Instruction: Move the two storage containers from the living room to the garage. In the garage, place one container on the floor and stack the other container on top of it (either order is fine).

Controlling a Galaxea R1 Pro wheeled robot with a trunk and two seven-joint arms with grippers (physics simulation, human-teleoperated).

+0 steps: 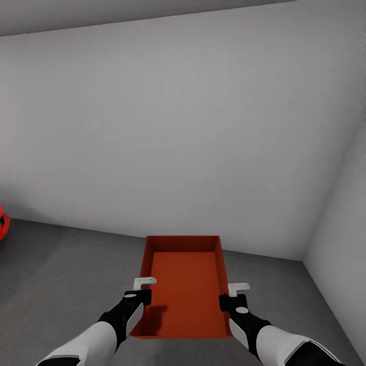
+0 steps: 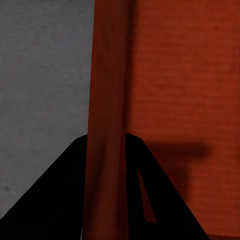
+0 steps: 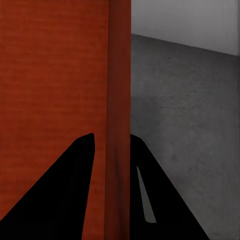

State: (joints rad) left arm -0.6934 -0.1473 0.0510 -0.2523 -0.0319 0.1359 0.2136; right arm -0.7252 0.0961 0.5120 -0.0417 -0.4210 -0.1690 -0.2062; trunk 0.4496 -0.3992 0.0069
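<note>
Arms in white and black sleeves reach forward from six o'clock in the head view, one on each long side of an orange-red rectangular open-topped storage container [image 1: 185, 290]. The left gripper [image 1: 138, 294] sits at about seven o'clock, and in the left wrist view its two dark fingers [image 2: 55, 200] stand either side of the container's thin left wall [image 2: 107, 120], pinching it. The right gripper [image 1: 232, 300] sits at about five o'clock, and in the right wrist view its dark fingers [image 3: 60, 195] likewise straddle and pinch the right wall [image 3: 119, 110]. The container lies straight ahead at twelve o'clock from the grippers, level, its flat ribbed bottom empty, above the dark grey mottled concrete floor [image 1: 61, 274]; whether it touches that floor I cannot tell. Farther out, at nine o'clock, part of a red rounded object [image 1: 2, 223] shows at the picture's edge. Beyond stands a plain pale grey wall [image 1: 178, 127], meeting a second wall [image 1: 340, 213] in a corner at three o'clock.
</note>
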